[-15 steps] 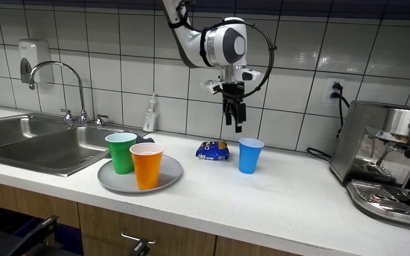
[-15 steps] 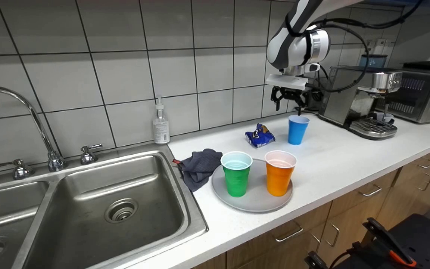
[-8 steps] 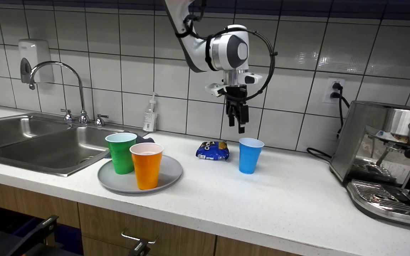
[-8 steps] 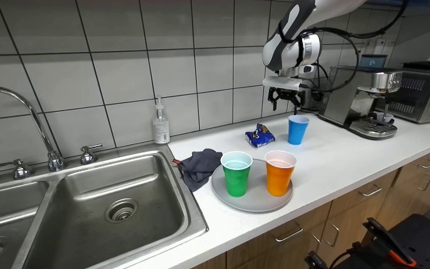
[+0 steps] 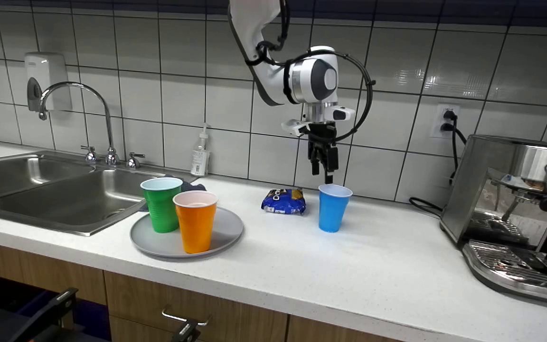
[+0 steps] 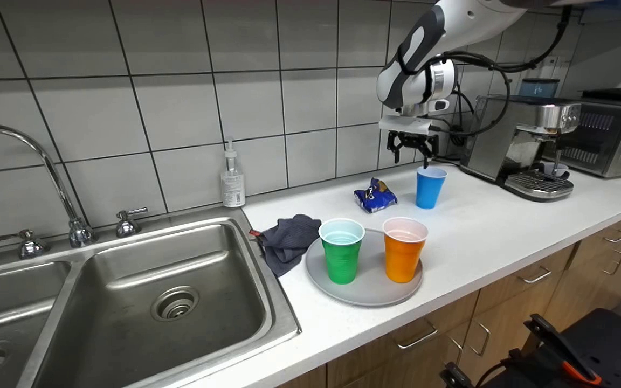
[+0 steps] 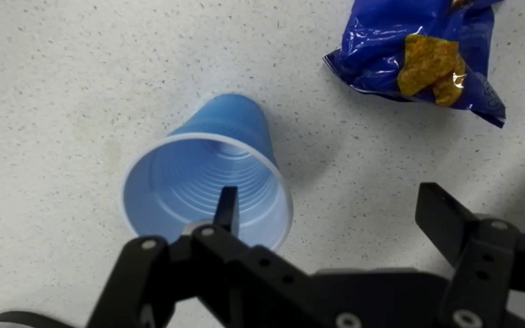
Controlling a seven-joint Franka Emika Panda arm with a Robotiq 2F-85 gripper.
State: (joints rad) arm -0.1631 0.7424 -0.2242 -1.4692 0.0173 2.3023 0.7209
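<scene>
In an exterior view, the pincer [image 5: 322, 175] points down over the blue cup [image 5: 333, 210], which stands upright on the tabletop [image 5: 359, 270]. One fingertip [image 5: 329, 179] lines up with the cup's rim; whether it touches cannot be told. A snack bag [image 5: 283, 203] lies near the cup, apart from it.

In an exterior view, the pincer's fingers are spread apart and grasp nothing, one tip just over the blue cup's mouth. A plate [image 6: 367, 291] bearing a green cup [image 6: 342, 264] and an orange cup [image 6: 403, 258] sits nearer the camera.

In the wrist view, one finger [image 7: 227, 212] shows across the cup's mouth and the other finger [image 7: 442, 218] hangs over the tabletop beyond the rim, so the cup's wall runs between them. Lining up across that wall seems the step in hand. To do it well, the pincer should come straight down, inner finger free of the wall, outer finger clear of the snack bag. Coming down off line could catch the rim and tip the cup, which is probably light. The wall looks thin and likely to bend, so a slow, gentle squeeze would suit it.
</scene>
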